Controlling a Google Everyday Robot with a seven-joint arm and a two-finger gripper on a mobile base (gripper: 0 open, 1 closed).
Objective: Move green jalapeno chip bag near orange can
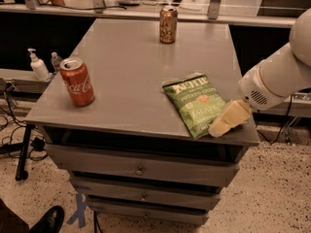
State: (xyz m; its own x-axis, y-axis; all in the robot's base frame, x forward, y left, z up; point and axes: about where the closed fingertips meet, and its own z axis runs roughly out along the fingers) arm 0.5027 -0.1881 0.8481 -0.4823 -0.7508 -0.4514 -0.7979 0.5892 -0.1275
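Nearest, at the bottom left, a dark shoe (49, 220) stands on the speckled floor, and above it are the grey drawers (97, 160) that sit under the table (126, 67). At the table's front right corner is the tool (224, 121), a pale, cream-coloured piece at the end of the white arm (277, 76), which comes in from the right edge. It angles down and to the left, with its tip at the near right corner of the green jalapeno chip bag (194, 103). Whether it is open or closed, and whether it has hold of anything, cannot be told from this view. The bag lies flat on the right front part of the table, its lettered end pointing away and its near end close to the front edge. To the left, well apart from the bag, a red Coca-Cola can (77, 81) stands upright near the table's left edge. Beyond that edge, lower down, is a white pump bottle (37, 65). Farthest back, the orange can (168, 24) stands upright near the table's rear edge, well apart from the bag.
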